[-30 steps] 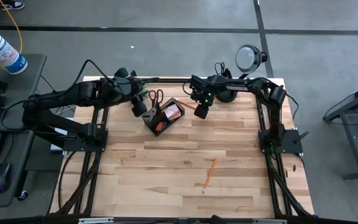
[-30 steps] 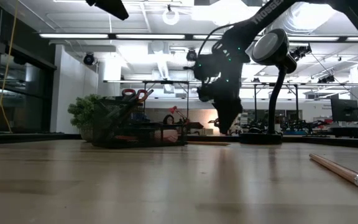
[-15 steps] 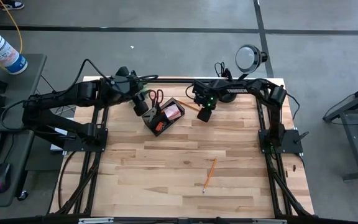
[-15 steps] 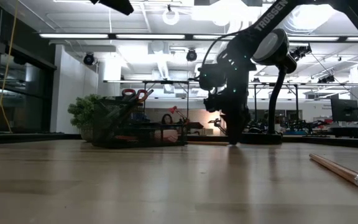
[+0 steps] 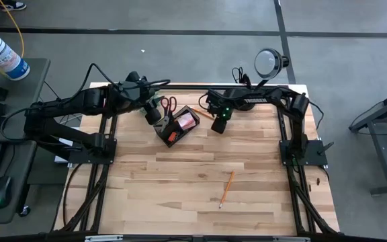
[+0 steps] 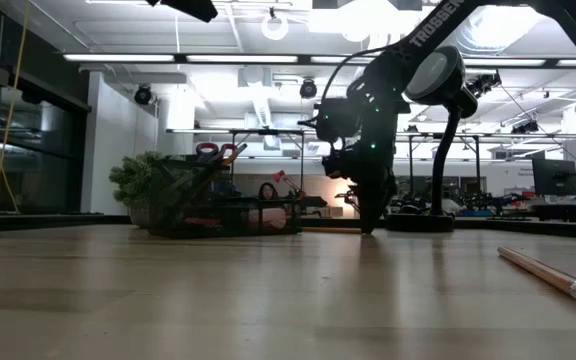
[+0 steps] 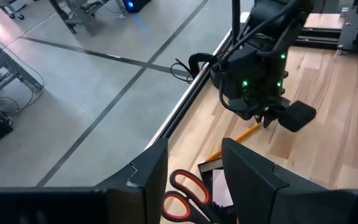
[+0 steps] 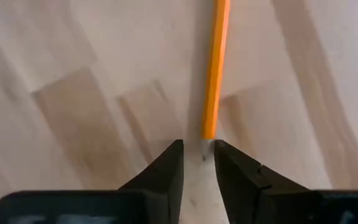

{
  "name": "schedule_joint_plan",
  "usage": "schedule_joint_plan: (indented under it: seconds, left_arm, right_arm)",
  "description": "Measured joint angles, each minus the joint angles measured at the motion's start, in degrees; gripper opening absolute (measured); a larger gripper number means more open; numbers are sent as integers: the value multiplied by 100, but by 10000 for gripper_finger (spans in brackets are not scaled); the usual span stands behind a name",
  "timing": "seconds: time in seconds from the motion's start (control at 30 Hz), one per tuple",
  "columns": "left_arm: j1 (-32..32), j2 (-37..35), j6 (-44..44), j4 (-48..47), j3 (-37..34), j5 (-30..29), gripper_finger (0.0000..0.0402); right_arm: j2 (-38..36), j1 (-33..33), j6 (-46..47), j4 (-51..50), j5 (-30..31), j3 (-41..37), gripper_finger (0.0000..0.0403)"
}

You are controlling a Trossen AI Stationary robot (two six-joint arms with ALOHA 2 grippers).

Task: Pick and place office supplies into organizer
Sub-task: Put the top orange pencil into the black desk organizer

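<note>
The black organizer [image 5: 174, 128] stands at the table's far middle. It holds a pink sticky-note pad [image 5: 188, 120] and a red-orange block [image 5: 172, 137]. Red-handled scissors [image 7: 188, 190] stick out of its far end, handles up. An orange pencil [image 8: 216, 62] lies flat on the table just right of the organizer. My right gripper [image 8: 197, 149] points down at the pencil's near end [image 8: 207, 132], its tips low over the wood and a narrow gap apart. That end lies just ahead of the gap. My left gripper [image 7: 194, 168] hovers open over the organizer's far-left side, with nothing between its fingers.
A second pencil [image 5: 226, 188] lies on the bare wood nearer the front, right of the middle. A black round-headed lamp [image 5: 271, 62] stands at the far right edge, behind my right arm. A green plant [image 6: 136, 182] stands behind the organizer in the low view.
My right gripper has come down from a little above the table until its fingertips are just over the wood, at the end of the pencil beside the organizer. The pencil and the organizer have stayed where they were.
</note>
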Motion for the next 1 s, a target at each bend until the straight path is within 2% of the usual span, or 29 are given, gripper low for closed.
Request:
schedule_joint_plan:
  seconds: [0.23,0.5,0.7,1.0]
  left_arm:
    - [0,0,-72,0,0,-11,138]
    - [0,0,-77,1,0,-16,138]
    - [0,0,-90,0,0,-17,138]
    - [0,0,-88,0,-2,-17,138]
  right_arm:
    - [0,232,-11,90,89,0,60]
    - [120,259,-11,133,60,23,53]
    - [208,262,-125,146,48,27,8]
    - [171,222,-147,147,92,20,3]
